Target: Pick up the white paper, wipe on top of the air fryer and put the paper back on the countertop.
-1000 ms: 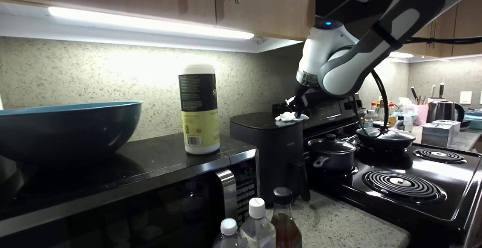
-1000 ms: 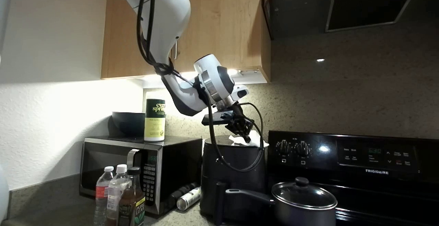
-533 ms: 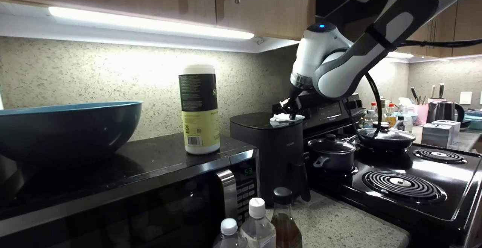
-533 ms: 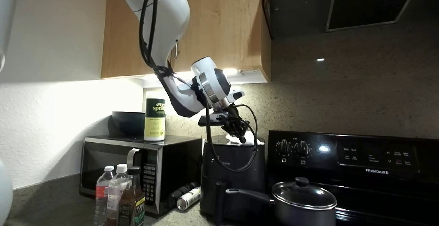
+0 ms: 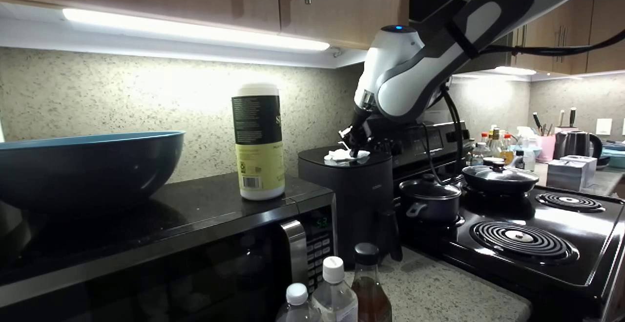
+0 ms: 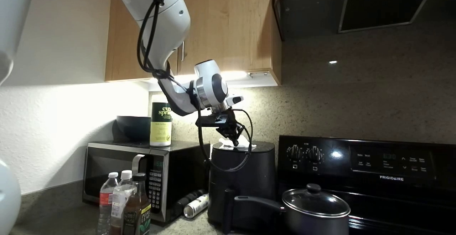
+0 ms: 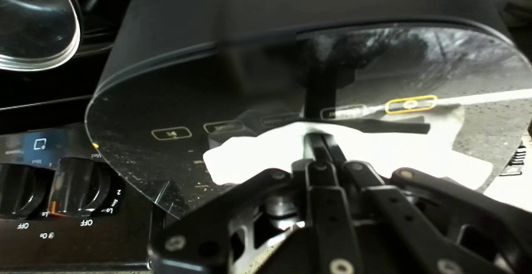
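The white paper is a crumpled wad lying flat on the top of the black air fryer. Both also show in an exterior view, the paper near the top's rear middle and the air fryer below it. My gripper points down at the paper, fingertips at the top surface. In the wrist view my gripper's fingers are closed together on the middle of the paper, which spreads out on both sides. The air fryer's glossy top shows lit icons. The speckled countertop lies below.
A microwave stands beside the air fryer, bearing a wipes canister and a blue bowl. Bottles stand in front. A lidded pot sits on the stove on the fryer's other side. A cabinet hangs above.
My gripper and the paper have slid across the air fryer's top, from its stove-side edge toward the microwave side. The gripper has stayed shut on the paper.
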